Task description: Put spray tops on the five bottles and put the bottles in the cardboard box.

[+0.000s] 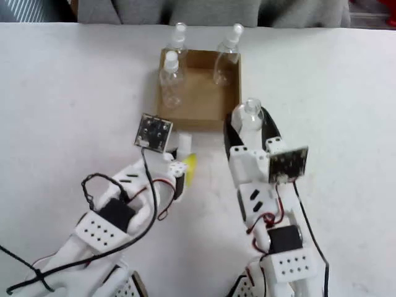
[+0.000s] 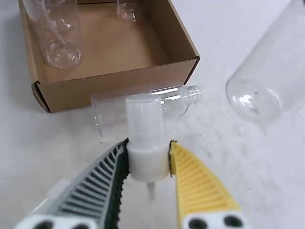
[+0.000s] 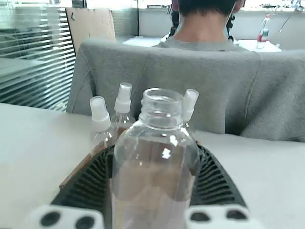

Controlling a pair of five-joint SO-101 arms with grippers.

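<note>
Pinching a spray top point(image 2: 145, 129) in the left claw point(image 2: 148, 157), just short of a lying bottle point(image 2: 167, 102); gripping an open-necked bottle point(image 3: 155, 181) upright in the right claw point(image 3: 155, 155), likely steadied for capping.

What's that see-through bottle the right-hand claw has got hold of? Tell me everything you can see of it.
The bottle is clear, plastic by its look and apparently empty, with rounded shoulders and a threaded open neck that has no spray top. It stands upright in the right gripper, whose curved black jaws press its sides, just outside the near right corner of the cardboard box. Whether its base touches the table is hidden.
</note>
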